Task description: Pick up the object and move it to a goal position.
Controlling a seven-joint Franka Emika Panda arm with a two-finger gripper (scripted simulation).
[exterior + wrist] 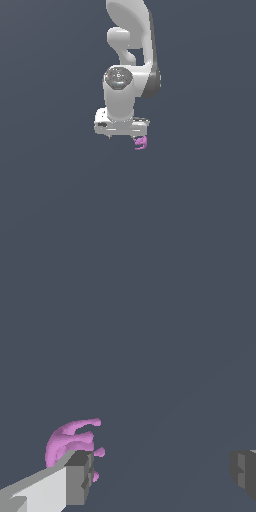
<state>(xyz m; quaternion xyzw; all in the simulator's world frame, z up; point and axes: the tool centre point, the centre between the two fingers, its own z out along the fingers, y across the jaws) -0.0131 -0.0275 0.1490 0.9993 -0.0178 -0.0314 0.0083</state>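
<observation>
**Pincer wide apart, object by one finger**

Pincer (121,134) of mine is hanging with its fingers spread wide; in the wrist view one finger (75,478) is showing near one edge and the other (244,472) at the opposite edge, with bare grey ground (165,356) lying between them. Nothing is sitting in that gap. The object (70,441), pink-purple with curled prongs, is lying right against the outer side of the first finger, partly hidden behind it, and I cannot tell whether the two are touching. In the exterior view the object (141,143) is peeking out just below the hand's end toward the exterior view's right. My arm (131,50) is coming down from above, wrist pointing downward. I am seeing no containers anywhere, and nothing else is standing around the object.
</observation>
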